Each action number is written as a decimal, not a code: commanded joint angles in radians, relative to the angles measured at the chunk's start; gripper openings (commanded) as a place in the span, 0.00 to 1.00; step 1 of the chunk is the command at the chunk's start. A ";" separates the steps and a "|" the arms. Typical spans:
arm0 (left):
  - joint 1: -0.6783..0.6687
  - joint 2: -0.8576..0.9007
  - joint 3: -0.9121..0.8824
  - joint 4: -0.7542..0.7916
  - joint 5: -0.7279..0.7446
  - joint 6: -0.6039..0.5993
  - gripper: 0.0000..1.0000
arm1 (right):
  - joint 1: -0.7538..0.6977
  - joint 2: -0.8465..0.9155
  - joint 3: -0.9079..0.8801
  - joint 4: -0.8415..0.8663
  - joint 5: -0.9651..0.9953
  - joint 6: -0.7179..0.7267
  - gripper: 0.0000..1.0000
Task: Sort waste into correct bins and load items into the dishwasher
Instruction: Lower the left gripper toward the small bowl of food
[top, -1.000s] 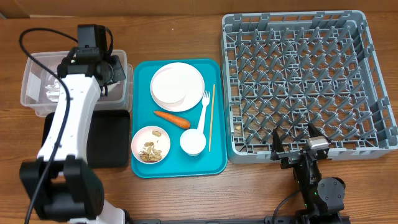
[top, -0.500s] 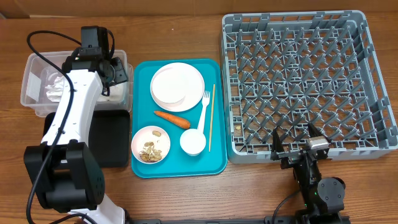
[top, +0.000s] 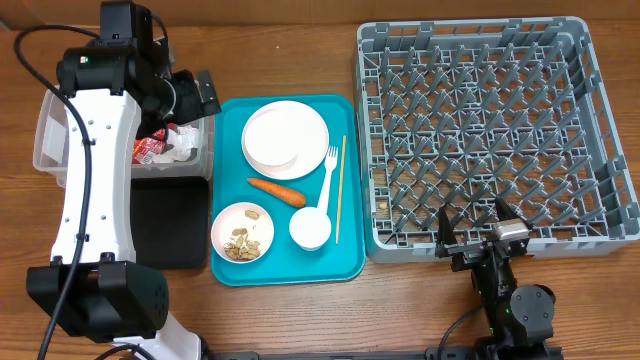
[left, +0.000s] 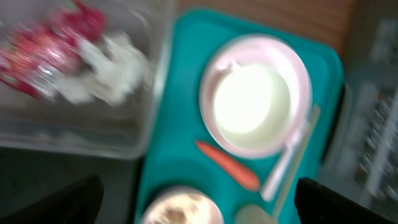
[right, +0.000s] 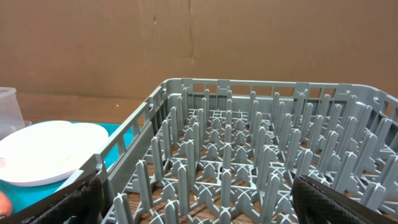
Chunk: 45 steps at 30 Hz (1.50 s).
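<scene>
**Left arm over the tub with nothing in hand, dishes waiting on the teal tray**

Clock calls are on the overhead view, 12 = far edge of the tabletop (top: 300, 320).

I'm reading the left end effector (top: 188, 97) as spread wide and gripping nothing. Its wrist view is showing both fingers out at the frame corners with only the scene between them. It's hanging over the 3 o'clock end of the clear tub (top: 45, 150). That fits a drop spot, since the red wrapper (top: 148, 148) and a white napkin (top: 180, 145) are lying in the tub below it. The black tray (top: 175, 225) is sitting at 6 o'clock of the tub, and I'm seeing nothing in it.

The right end effector (top: 470, 218) is also spread wide and empty. It's parked at the 6 o'clock wall of the grey rack (top: 365, 140), pointing into it, and I'm guessing it's staged for loading.

The rack is holding no dishes that I can see. They're all sitting on the teal tray (top: 345, 255), at 9 o'clock of the rack:
- plate (top: 312, 120) with a bowl (top: 272, 145) on it, at 12
- carrot (top: 276, 190) mid-tray
- scrap bowl (top: 225, 225) at 7
- cup (top: 310, 228) at 5
- fork (top: 327, 175) and chopstick (top: 340, 190), lying lengthwise along the 3 o'clock side

I'm judging the paper and wrapper sorted. The carrot and scraps are probably next, likely for the black tray, then the dishes.
</scene>
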 joint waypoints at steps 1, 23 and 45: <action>-0.027 -0.010 0.014 -0.127 0.296 0.061 1.00 | 0.008 -0.009 -0.011 0.006 -0.002 0.004 1.00; -0.349 -0.010 -0.189 -0.278 0.037 -0.103 0.57 | 0.008 -0.009 -0.011 0.006 -0.001 0.004 1.00; -0.414 -0.010 -0.554 0.113 -0.002 -0.247 0.42 | 0.008 -0.009 -0.011 0.006 -0.001 0.004 1.00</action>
